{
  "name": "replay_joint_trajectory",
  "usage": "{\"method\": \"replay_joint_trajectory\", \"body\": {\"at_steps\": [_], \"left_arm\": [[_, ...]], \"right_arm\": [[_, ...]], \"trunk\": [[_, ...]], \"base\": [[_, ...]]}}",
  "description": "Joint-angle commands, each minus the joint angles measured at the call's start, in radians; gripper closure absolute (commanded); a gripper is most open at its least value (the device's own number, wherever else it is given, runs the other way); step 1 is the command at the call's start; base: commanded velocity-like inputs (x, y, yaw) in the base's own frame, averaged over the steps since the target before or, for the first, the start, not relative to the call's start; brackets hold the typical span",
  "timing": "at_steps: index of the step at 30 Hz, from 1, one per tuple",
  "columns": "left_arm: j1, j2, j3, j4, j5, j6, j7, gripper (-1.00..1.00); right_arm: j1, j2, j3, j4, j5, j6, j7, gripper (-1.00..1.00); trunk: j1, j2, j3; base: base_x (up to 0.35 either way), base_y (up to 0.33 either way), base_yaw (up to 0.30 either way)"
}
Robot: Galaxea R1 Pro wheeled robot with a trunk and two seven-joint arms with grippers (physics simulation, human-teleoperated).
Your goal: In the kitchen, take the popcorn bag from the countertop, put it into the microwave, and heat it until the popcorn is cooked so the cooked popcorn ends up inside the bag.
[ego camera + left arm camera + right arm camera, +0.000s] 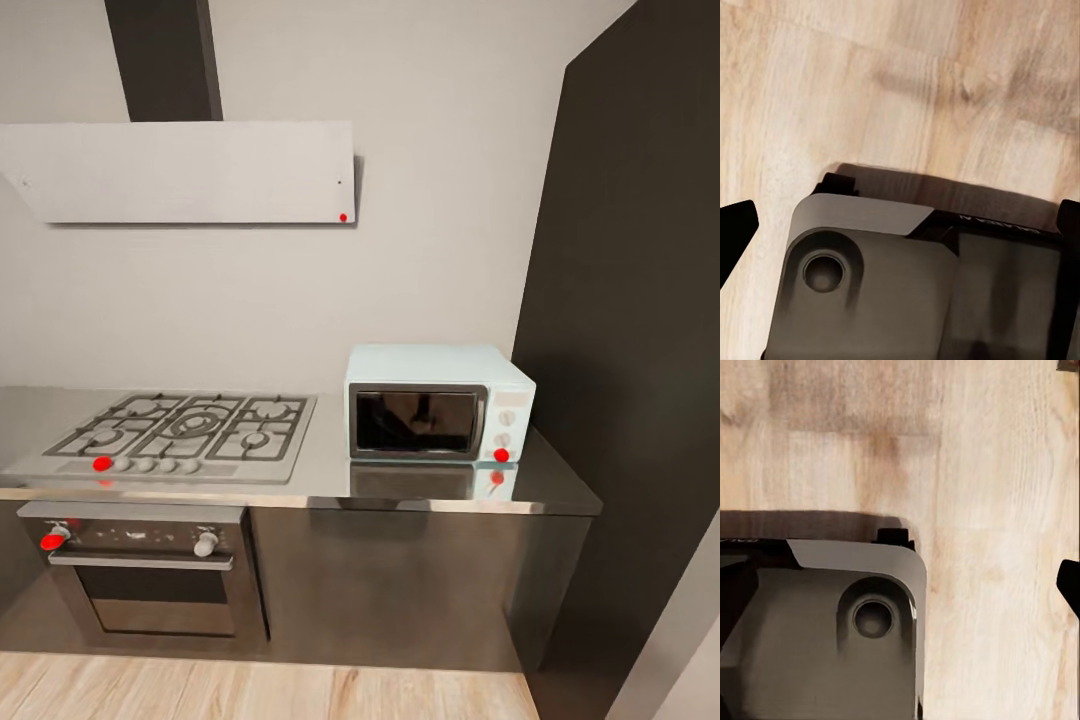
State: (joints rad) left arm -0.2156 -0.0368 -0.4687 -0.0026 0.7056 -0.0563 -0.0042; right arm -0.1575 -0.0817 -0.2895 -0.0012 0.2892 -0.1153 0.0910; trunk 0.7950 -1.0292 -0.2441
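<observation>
Left gripper: in my left wrist view, dark fingertips sit at the two opposite edges of the frame, well apart. My jaws here are spread wide and hold nothing.
Right gripper: in my right wrist view, dark fingertips show at the left and right edges of the frame, well apart. These jaws are spread wide.
Base: the grey rounded body of my base lies under both wrist cameras, each view showing a round recess in it.
Floor: light wood planks, under my base and running up to the foot of the cabinets.
Built-in oven: dark, set into the cabinet front below the hob, with a red knob at its left and a pale knob at its right.
Countertop: grey brushed metal with a shiny front edge, on top of dark glossy cabinets.
Hob: gas burners set into the countertop's left part, with a row of knobs in front, the leftmost red.
Microwave: pale mint-blue, standing on the countertop's right part, beside the hob and near the tall dark panel. Its dark glass door is closed; a red light shows low on its side panel.
Extractor hood: pale grey, on the wall above the hob.
</observation>
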Motion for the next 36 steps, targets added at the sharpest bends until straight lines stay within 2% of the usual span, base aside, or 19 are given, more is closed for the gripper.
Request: {"method": "replay_joint_trajectory", "body": {"at_steps": [1,3,6,7,11,14,16,17,21,27,30,33,35,36], "left_arm": [[-0.001,-0.001,-0.008,0.001,0.008,-0.004,0.000,-1.00],[-0.001,-0.001,-0.008,0.001,0.008,-0.004,0.000,-1.00],[-0.001,-0.001,-0.008,0.001,0.007,-0.004,0.000,-1.00],[-0.001,-0.002,-0.008,0.001,0.007,-0.004,0.000,-1.00],[-0.001,-0.002,-0.008,0.001,0.006,-0.004,0.000,-1.00],[-0.001,-0.002,-0.008,0.001,0.004,-0.004,0.000,-1.00],[-0.001,-0.002,-0.008,0.001,0.003,-0.004,0.000,-1.00],[-0.001,-0.002,-0.008,0.001,0.003,-0.004,0.000,-1.00],[-0.001,-0.002,-0.008,0.001,0.003,-0.005,0.000,-1.00],[-0.001,-0.002,-0.008,0.001,0.003,-0.005,0.000,-1.00],[-0.001,-0.002,-0.008,0.001,0.002,-0.005,0.000,-1.00],[-0.001,-0.002,-0.008,0.001,0.003,-0.006,0.000,-1.00],[-0.001,-0.002,-0.008,0.001,0.002,-0.006,0.000,-1.00],[-0.001,-0.002,-0.008,0.001,0.002,-0.007,0.000,-1.00]], "right_arm": [[-0.001,0.002,-0.008,-0.046,0.009,0.001,0.004,-1.00],[-0.001,0.004,-0.009,-0.164,0.008,0.040,0.007,-1.00],[-0.001,0.023,-0.009,-0.462,0.004,0.239,0.010,-1.00],[-0.001,0.035,-0.009,-0.626,0.002,0.340,0.015,-1.00],[-0.001,0.056,-0.003,-0.970,-0.001,0.543,0.031,-1.00],[-0.001,0.057,0.058,-1.187,-0.011,0.639,0.042,-1.00],[-0.001,0.061,0.077,-1.330,-0.014,0.688,0.049,-1.00],[-0.001,0.073,0.085,-1.390,-0.014,0.708,0.053,-1.00],[-0.019,0.095,0.094,-1.483,-0.013,0.741,0.057,-1.00],[-0.222,0.097,0.094,-1.496,-0.014,0.748,0.050,-1.00],[-0.292,0.097,0.094,-1.493,-0.014,0.749,0.046,-1.00],[-0.358,0.097,0.093,-1.468,-0.017,0.741,0.043,-1.00],[-0.372,0.098,0.091,-1.408,-0.021,0.721,0.043,-1.00],[-0.376,0.098,0.089,-1.342,-0.033,0.680,0.043,-1.00]], "trunk": [[0.000,-0.001,-0.001],[0.000,-0.001,-0.001],[0.000,-0.001,-0.001],[0.000,-0.001,-0.001],[0.000,-0.001,-0.001],[0.000,-0.001,-0.001],[0.000,-0.001,-0.001],[0.000,-0.001,-0.001],[0.000,-0.001,-0.001],[0.000,-0.001,-0.001],[0.000,-0.001,-0.001],[0.000,-0.001,-0.001],[0.000,-0.001,-0.001],[0.000,-0.001,-0.001]], "base": [[0.000,0.000,0.000],[0.000,0.000,0.000],[0.000,0.000,0.000],[0.000,0.000,0.000],[0.000,0.000,0.000],[0.000,0.000,0.000],[0.000,0.000,0.000],[0.000,0.000,0.000],[0.000,0.000,0.000],[0.000,0.000,0.000],[0.000,0.000,0.000],[0.000,0.000,0.000],[0.000,0.000,0.000],[0.000,0.000,0.000]]}}
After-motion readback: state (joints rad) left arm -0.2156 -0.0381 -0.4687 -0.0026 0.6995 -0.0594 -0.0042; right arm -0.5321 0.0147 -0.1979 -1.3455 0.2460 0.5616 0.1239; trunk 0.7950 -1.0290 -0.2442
